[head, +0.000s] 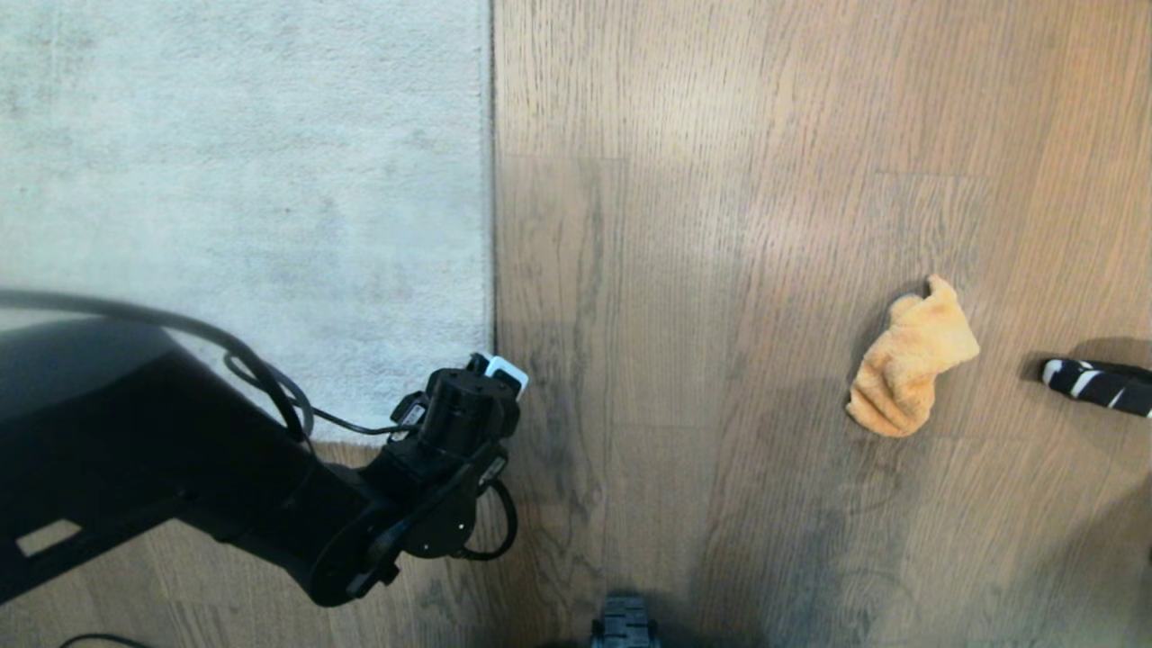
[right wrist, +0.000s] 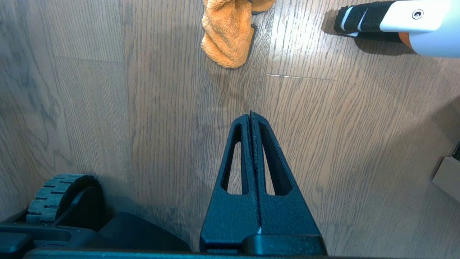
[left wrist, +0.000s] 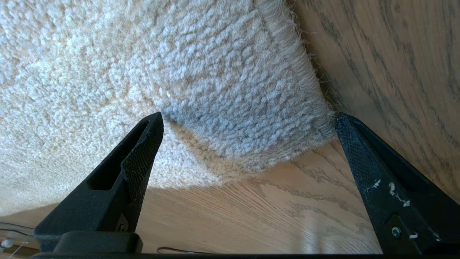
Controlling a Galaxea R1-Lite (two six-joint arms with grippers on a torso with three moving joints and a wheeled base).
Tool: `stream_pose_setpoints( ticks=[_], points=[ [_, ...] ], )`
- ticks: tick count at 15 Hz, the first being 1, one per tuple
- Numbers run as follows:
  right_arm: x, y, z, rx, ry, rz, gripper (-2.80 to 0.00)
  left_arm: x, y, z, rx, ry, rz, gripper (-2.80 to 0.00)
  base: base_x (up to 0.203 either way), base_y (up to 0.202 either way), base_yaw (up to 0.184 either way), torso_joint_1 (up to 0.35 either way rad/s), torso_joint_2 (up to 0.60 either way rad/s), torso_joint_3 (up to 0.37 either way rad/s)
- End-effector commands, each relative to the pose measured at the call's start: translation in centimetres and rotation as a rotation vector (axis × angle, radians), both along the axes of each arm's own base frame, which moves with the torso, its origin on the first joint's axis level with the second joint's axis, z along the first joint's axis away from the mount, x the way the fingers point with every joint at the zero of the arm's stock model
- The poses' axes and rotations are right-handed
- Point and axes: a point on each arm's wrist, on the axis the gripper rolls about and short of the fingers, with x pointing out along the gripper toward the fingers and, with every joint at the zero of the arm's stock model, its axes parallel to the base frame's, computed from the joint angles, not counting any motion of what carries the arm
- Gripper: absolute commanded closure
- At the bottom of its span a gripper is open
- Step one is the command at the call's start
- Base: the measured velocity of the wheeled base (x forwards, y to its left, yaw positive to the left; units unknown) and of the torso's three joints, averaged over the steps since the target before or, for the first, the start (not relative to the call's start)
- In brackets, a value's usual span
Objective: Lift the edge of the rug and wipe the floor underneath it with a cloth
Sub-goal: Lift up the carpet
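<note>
No brand, label or writing can be read anywhere in these views. The rug edge [head: 492,180] is the straight border of a pale grey short-pile rug lying flat on the floor [head: 720,225], grey-brown wood-grain planks with dark veining. In the left wrist view its pile looks nubbly and its rim ends in a short fuzzy fringe at a rounded corner [left wrist: 287,144]. The left gripper [left wrist: 248,144] is at that near corner with its two black fingers spread wide, one over the pile, the other over bare floor beside the rim; the rug's corner is between them, not yet gripped. The cloth [head: 911,360], a crumpled orange-tan fluffy rag, lies on the planks well to the right of the rug, near a black-and-white striped handle [head: 1098,385]. The right gripper [right wrist: 251,115] hangs above bare floor, fingers pressed together, empty.
</note>
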Motion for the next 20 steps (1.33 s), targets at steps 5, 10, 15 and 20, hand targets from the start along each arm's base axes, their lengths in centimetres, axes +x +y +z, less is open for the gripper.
stream_pose_setpoints(
  ticks=[5, 10, 15, 20],
  points=[
    [0.0, 0.0, 0.0, -0.001, 0.000, 0.001, 0.00, 0.1, 0.6, 0.5, 0.054, -0.003, 0.001, -2.80, 0.000, 0.000, 0.000, 0.000, 0.00, 0.000],
    [0.0, 0.0, 0.0, -0.001, 0.000, 0.001, 0.00, 0.2, 0.9, 0.4, 0.059, -0.001, 0.012, -2.80, 0.000, 0.000, 0.000, 0.000, 0.00, 0.000],
    [0.0, 0.0, 0.0, -0.001, 0.000, 0.001, 0.00, 0.1, 1.3, 0.5, 0.066, 0.002, 0.017, -2.80, 0.000, 0.000, 0.000, 0.000, 0.00, 0.000],
    [0.0, 0.0, 0.0, -0.001, 0.000, 0.001, 0.00, -0.2, 1.7, 0.8, 0.065, -0.001, 0.024, -2.80, 0.000, 0.000, 0.000, 0.000, 0.00, 0.000]
  ],
)
